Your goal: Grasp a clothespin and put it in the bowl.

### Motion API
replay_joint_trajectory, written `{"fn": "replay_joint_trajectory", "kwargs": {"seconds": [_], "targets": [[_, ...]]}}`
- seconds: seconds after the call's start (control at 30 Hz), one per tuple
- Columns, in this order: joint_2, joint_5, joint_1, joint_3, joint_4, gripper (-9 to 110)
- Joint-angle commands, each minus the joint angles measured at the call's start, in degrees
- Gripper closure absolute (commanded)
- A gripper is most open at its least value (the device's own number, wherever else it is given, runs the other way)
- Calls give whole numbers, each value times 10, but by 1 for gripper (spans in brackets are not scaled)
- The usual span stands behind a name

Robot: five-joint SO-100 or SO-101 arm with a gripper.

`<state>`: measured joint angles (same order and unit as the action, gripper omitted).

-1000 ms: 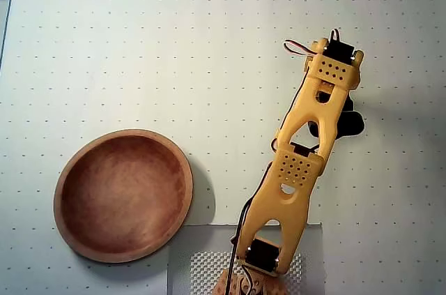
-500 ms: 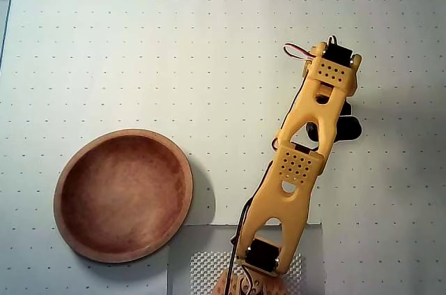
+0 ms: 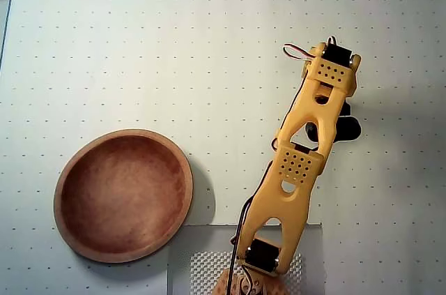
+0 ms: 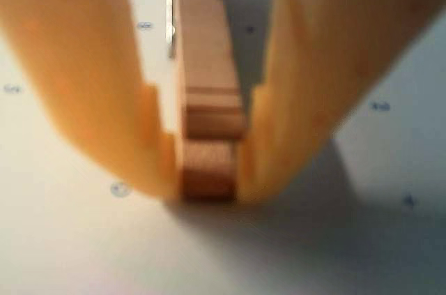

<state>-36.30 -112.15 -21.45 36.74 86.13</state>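
White dotted mat covers the counter [image 3: 139, 44], w/ a grey mesh patch under the arm's base at the bottom edge of the overhead view. Yellow arm [image 3: 296, 169] reaches up-right from there; its wrist end sits near the upper right, and the fingers themselves are hidden under it from above.

Wrist view tells more. Gripper [image 4: 208, 183] has both yellow fingers [image 4: 90, 86] closed narrow onto the clothespin [image 4: 208, 100], one on each flat side, touching or as good as touching. Pic is blurry up close, so can't say for sure how firm the pinch is, but looks like a hold. Clothespin's long axis runs straight away from the camera, in line w/ the fingers, w/ its near end level w/ the fingertips and its far end past the top of frame. Metal spring shows as a bright sliver on its left side. Tips are low, at or just off the mat, judging by the shadow right beneath them.

Bowl [image 3: 66, 169] sits lower left in the overhead view, empty, well apart from the wrist end and left of the arm's base. So the key relation: pin is already betw. the fingers, lengthwise; bowl lies far to the left and nearer the base.

Next move prob. calls for a lift, then swing left over the bowl rim.
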Motion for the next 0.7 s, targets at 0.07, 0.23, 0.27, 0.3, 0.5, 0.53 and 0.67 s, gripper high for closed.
{"fn": "replay_joint_trajectory", "kwargs": {"seconds": [0.07, 0.23, 0.27, 0.3, 0.5, 0.53, 0.67], "targets": [[-31, 4, 3, -37, 1, 105], [-73, 4, 3, -33, 2, 105], [-89, 4, 4, -32, 2, 105], [-105, 4, 4, -29, 2, 105], [-199, 4, 19, -26, 4, 105], [-216, 7, 20, -23, 10, 105], [-283, 22, 37, -7, 52, 105]]}}
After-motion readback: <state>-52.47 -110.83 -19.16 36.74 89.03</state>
